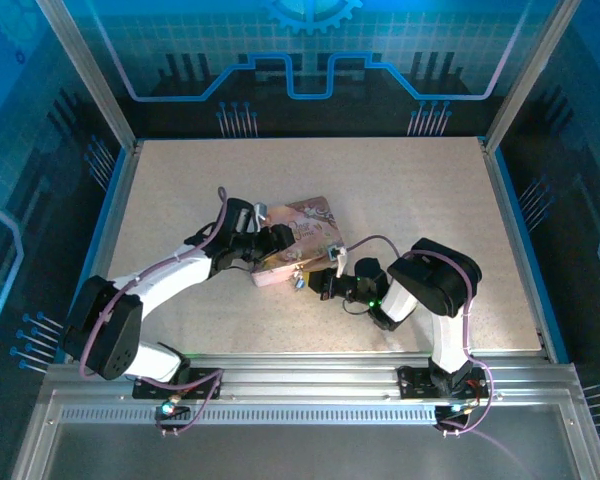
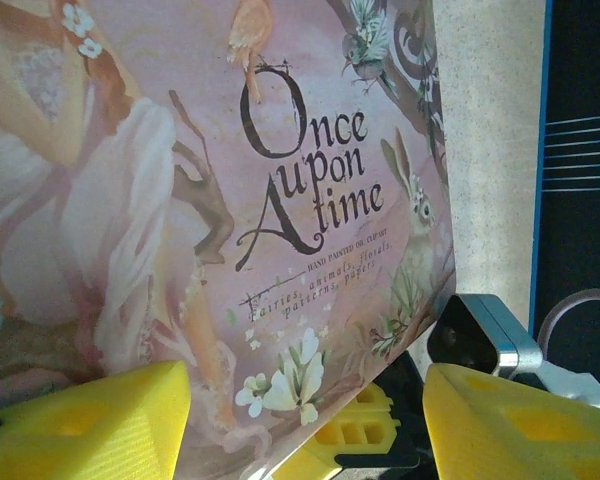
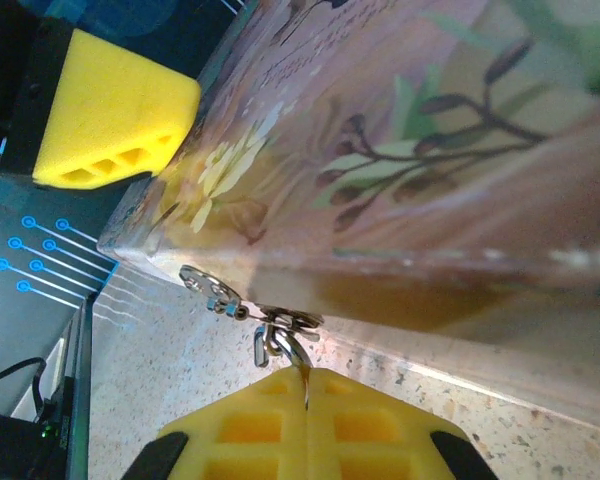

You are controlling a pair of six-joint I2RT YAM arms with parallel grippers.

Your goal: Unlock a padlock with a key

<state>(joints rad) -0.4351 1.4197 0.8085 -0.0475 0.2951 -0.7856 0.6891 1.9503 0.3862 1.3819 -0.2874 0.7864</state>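
On the left, the left end effector (image 2: pixel 305 385) has its yellow fingers (image 2: pixel 80 425) spread wide. The near corner of the pink tin (image 2: pixel 180 200) sits just ahead of and between them; we cannot tell whether they touch it. The tin lies flat on the surface (image 3: pixel 180 390), its side wall running across in front of the right end effector (image 3: pixel 305 390). That one has its fingers pressed together, pinching what we take for the key (image 3: pixel 306 378), a thin strip whose long axis points straight ahead at the tin's lower edge. Just beyond the fingertips sits a small key ring (image 3: pixel 278 335), and ahead and to the left of it a silvery tab (image 3: pixel 206 287) lies against the tin's base. We cannot pick out the padlock's brass body; we judge it lies along that edge, nearer the right arm. The ring and tab crowd the approach.
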